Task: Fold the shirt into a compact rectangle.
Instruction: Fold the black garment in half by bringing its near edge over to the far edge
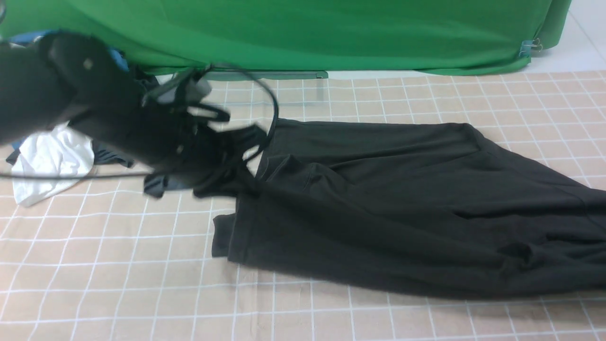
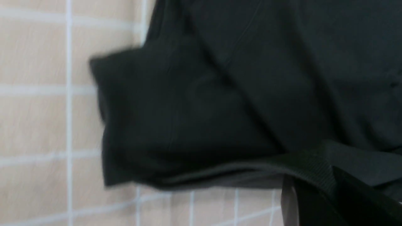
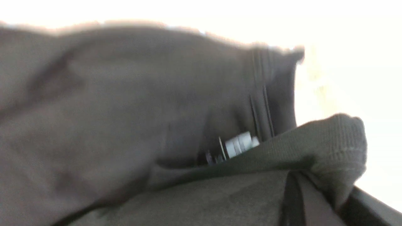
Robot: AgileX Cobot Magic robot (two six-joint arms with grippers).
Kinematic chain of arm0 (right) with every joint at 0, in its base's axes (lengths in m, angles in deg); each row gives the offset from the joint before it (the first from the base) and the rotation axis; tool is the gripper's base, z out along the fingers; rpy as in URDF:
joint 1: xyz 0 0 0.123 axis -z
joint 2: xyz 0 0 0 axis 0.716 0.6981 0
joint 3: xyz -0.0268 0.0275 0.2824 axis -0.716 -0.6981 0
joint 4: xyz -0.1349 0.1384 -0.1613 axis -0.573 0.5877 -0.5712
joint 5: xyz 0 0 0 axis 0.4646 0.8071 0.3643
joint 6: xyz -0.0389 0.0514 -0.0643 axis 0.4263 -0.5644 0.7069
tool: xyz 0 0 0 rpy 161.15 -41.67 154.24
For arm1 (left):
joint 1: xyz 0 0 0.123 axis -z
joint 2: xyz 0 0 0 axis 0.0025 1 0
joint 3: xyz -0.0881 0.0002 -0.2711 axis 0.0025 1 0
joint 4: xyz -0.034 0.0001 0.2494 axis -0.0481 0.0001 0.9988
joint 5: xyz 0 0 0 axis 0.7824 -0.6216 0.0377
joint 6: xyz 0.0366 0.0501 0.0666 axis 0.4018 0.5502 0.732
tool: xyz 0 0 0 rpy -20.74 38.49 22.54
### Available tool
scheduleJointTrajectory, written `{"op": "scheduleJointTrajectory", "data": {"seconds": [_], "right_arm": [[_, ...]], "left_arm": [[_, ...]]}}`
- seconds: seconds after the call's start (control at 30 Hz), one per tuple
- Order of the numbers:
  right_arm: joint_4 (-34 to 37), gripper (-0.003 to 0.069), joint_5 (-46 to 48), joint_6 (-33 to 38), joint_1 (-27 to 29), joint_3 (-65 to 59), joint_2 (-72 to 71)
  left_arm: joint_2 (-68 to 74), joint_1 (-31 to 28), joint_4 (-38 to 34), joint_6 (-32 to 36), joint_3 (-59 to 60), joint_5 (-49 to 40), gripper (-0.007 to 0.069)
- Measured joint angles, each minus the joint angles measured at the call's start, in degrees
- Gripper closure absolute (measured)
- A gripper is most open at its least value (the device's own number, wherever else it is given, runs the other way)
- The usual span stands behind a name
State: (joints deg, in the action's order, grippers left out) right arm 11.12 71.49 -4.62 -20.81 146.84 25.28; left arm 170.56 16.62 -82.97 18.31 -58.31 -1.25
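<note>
The black shirt (image 1: pixel 402 203) lies stretched across the checked tablecloth (image 1: pixel 118 284), running off the right edge of the front view. My left gripper (image 1: pixel 236 187) is shut on the shirt's left edge, where the cloth is pulled up into a peak. In the left wrist view a ribbed band of the shirt (image 2: pixel 204 110) drapes over the left gripper (image 2: pixel 317 188). My right arm is out of the front view. In the right wrist view, bunched cloth of the shirt (image 3: pixel 125 110) is clamped in the shut right gripper (image 3: pixel 314 191). No print shows.
A white garment (image 1: pixel 52 161) and a small dark garment (image 1: pixel 113 156) lie bunched at the back left, behind my left arm. A green backdrop (image 1: pixel 307 33) hangs along the far edge. A black cable (image 1: pixel 272 104) loops above the left gripper.
</note>
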Motion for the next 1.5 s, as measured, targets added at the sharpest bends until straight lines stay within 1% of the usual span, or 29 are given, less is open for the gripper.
{"op": "scheduleJointTrajectory", "data": {"seconds": [0.17, 0.33, 0.43, 0.53, 0.7, 0.93, 1.03, 1.17, 1.23, 1.27, 1.33, 1.37, 1.4, 1.43, 1.47, 1.5], "right_arm": [[1.1, 0.0601, -3.1, -1.7, 0.0, 2.9, 2.3], [2.1, 0.0601, -6.4, -2.1, 0.0, 5.6, 3.9], [2.8, 0.0601, -9.6, -3.5, 0.0, 6.8, 4.6], [3.2, 0.0601, -12.8, -4.8, 0.0, 6.9, 5.1], [3.7, 0.0601, -17.8, -7.3, -0.1, 7.0, 6.9], [4.4, 0.0601, -24.2, -7.7, -0.1, 7.1, 10.2], [4.4, 0.0597, -25.9, -7.7, -0.1, 7.1, 11.2], [4.3, 0.0561, -27.6, -7.7, -0.1, 7.1, 12.8], [3.5, 0.0517, -28.2, -7.7, -0.1, 7.1, 13.1], [3.2, 0.0473, -28.4, -7.7, -0.1, 7.1, 13.2], [2.9, 0.0356, -29.0, -7.7, -0.1, 7.3, 13.2], [2.9, 0.0278, -29.0, -7.6, -0.1, 7.6, 13.2], [2.9, 0.0167, -27.9, -7.0, -0.4, 8.5, 13.2], [2.9, 0.0123, -27.1, -6.3, -0.5, 9.1, 13.2], [2.9, 0.0064, -25.1, -5.1, -0.8, 10.6, 13.2], [2.9, 0.0021, -21.4, -2.7, -1.4, 13.4, 13.2]], "left_arm": [[6.7, -0.9, 0.0, -0.8, -8.7, -0.1, 0.0608], [12.7, -4.5, -0.1, -1.7, -15.2, -0.3, 0.0608], [15.4, -7.0, -1.0, -1.9, -18.2, 0.3, 0.0608], [17.6, -8.3, -2.6, -1.9, -19.8, 1.5, 0.0608], [21.8, -8.8, -4.4, -1.9, -20.5, 4.7, 0.0608], [25.8, -8.8, -5.0, -1.9, -20.5, 12.6, 0.0608], [26.6, -8.8, -5.1, -1.9, -20.5, 14.7, 0.0607], [28.3, -8.8, -5.2, -1.9, -20.5, 18.2, 0.0604], [29.1, -8.8, -5.0, -1.9, -20.5, 19.5, 0.0594], [29.5, -8.8, -4.8, -1.9, -20.5, 20.3, 0.058], [29.9, -8.9, -4.6, -1.9, -20.5, 21.5, 0.0542], [30.0, -8.9, -4.5, -1.9, -20.5, 21.9, 0.0512], [30.0, -9.1, -4.4, -1.9, -21.0, 21.8, 0.0461], [30.0, -9.2, -4.4, -1.9, -21.4, 21.6, 0.0436], [30.0, -9.4, -4.4, -1.9, -22.5, 20.9, 0.0392], [30.0, -9.8, -4.2, -1.9, -24.2, 19.5, 0.0346]]}}
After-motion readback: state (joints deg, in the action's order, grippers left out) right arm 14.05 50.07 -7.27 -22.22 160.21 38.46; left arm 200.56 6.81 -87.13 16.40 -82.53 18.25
